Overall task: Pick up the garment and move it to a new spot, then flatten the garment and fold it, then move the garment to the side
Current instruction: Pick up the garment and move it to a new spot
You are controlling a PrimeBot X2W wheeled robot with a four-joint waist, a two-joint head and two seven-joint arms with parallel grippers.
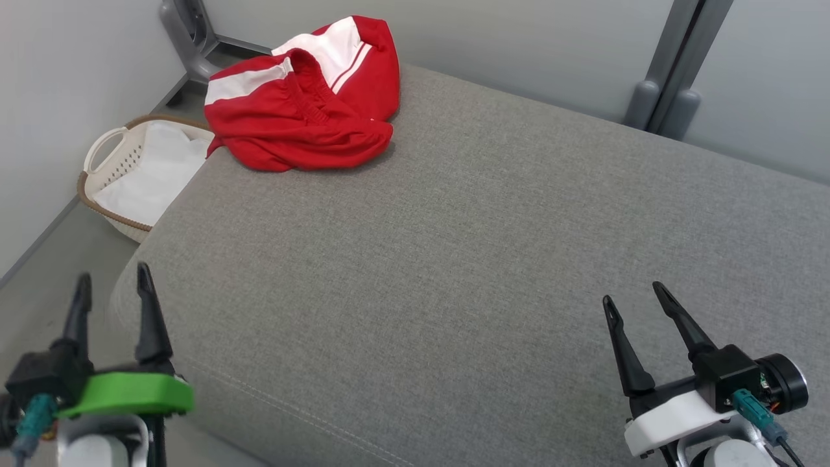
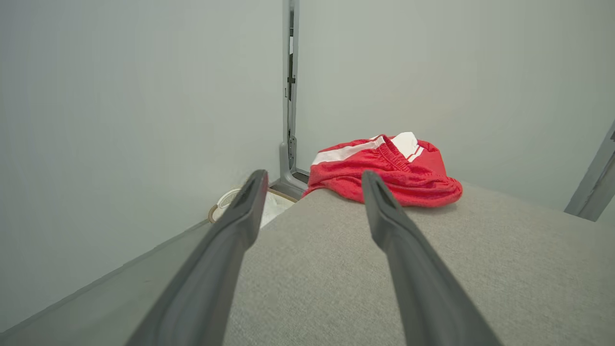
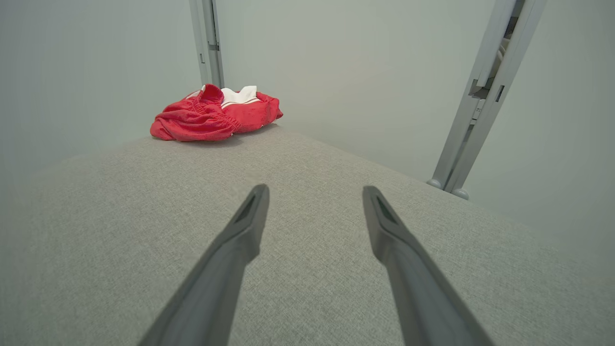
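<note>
Red with white stripes, the garment (image 1: 305, 97) is seen crumpled at the far left corner of the grey upholstered surface (image 1: 454, 259), beside a basket (image 1: 83, 188) on the floor — well apart from both grippers. The left gripper (image 1: 112, 273) and right gripper (image 1: 633, 292) are held at the near edge, jaws spread and empty, presumably readied for the pick-up.

From the head we look steeply down and forward over the grey cushion (image 1: 454, 259), while our two wrist cameras sit low near its front edge and face across it, all three views sharing the red garment (image 1: 305, 123) lying far off at the cushion's back left corner.
</note>
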